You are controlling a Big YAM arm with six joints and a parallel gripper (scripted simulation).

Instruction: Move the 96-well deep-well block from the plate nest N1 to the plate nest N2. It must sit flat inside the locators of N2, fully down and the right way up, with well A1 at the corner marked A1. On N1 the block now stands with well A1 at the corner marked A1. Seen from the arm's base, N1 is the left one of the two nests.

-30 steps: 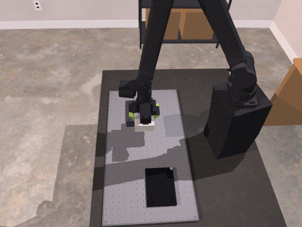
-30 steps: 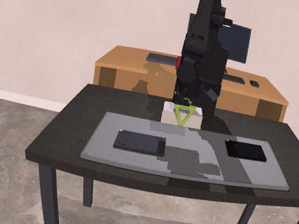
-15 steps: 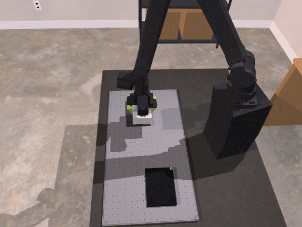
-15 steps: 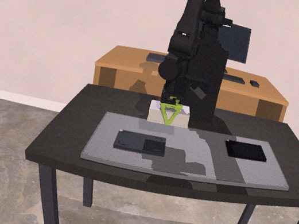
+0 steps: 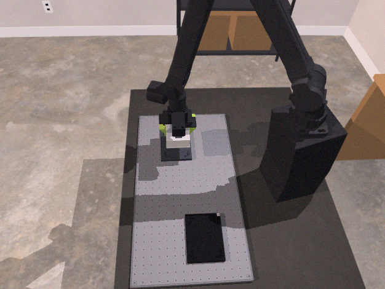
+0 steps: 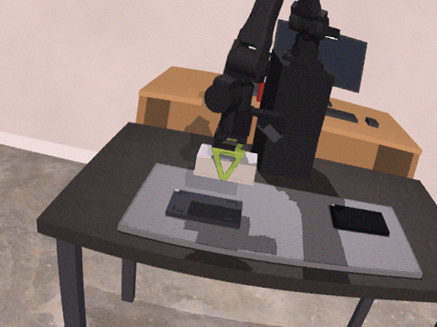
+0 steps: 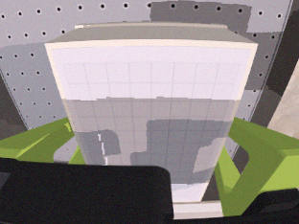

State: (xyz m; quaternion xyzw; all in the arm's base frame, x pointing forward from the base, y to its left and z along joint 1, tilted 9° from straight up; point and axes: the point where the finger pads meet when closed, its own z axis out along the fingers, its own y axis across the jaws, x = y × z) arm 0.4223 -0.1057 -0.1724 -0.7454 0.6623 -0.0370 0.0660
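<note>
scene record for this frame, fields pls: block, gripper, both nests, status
block: white deep-well block, upright, level, held in the air
gripper: gripper shut on the block, green fingers on two opposite sides
nest N2: dark plate nest, nothing in it, under the raised block
nest N1: dark plate nest, nothing in it
base: both nests on a grey perforated board on a black table
status: block off N1, not yet seated in N2
</note>
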